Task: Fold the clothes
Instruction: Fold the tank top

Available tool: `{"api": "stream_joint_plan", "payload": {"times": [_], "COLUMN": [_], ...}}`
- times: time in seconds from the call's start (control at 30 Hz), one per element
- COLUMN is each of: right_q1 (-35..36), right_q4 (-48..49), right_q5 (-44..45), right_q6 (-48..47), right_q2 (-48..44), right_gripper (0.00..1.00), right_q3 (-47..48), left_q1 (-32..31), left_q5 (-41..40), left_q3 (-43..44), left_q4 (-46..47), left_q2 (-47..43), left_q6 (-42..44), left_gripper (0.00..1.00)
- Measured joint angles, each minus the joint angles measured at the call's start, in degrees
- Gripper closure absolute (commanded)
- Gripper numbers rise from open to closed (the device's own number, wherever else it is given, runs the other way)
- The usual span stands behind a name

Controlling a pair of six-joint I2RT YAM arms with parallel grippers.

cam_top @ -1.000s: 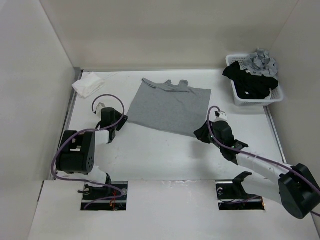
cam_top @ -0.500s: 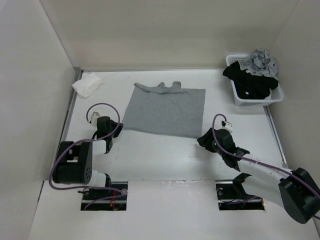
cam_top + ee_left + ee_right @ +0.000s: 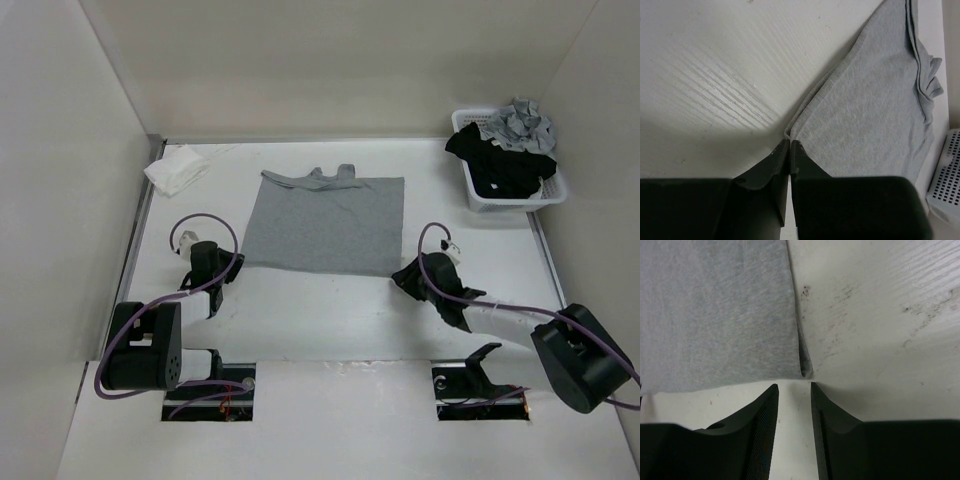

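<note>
The clothes, a plain grey tank top, lie flat in mid-table with the straps at the far edge. My left gripper is shut on their near-left corner. In the left wrist view the fabric draws into a point that runs between the closed tips. My right gripper stands open just short of the near-right corner. The right wrist view shows that folded corner lying on the table ahead of the gripper, with nothing between the fingers.
A white basket holding a black garment and a grey one stands at the back right, and its perforated wall shows in the left wrist view. A small white cloth lies at the back left. Walls enclose the table.
The clothes have slid left and toward the near edge and squared up. My left gripper closed on the near-left corner and drew back. My right gripper let go of the near-right corner.
</note>
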Motion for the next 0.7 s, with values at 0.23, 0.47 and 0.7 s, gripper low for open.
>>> {"api": "stream_joint_plan", "payload": {"times": [0.23, 0.47, 0.7], "right_q1": [-1.9, -2.4, -2.7], "right_q4": [1.7, 2.2, 1.1], "right_q5": [1.0, 1.1, 1.2], "right_q6": [1.8, 2.1, 1.3], "right_q2": [2.3, 4.9, 4.5], "right_gripper": [0.67, 0.87, 1.0], "right_q3": [0.7, 1.9, 2.7], "left_q1": [-0.4, -0.8, -1.2], "left_q5": [0.1, 0.1, 0.8], "left_q3": [0.0, 0.0, 0.0], "left_q4": [0.0, 0.0, -1.1], "left_q2": [0.0, 0.0, -1.4], "left_q6": [0.4, 0.4, 0.3], "left_gripper": [0.97, 0.97, 0.99]}}
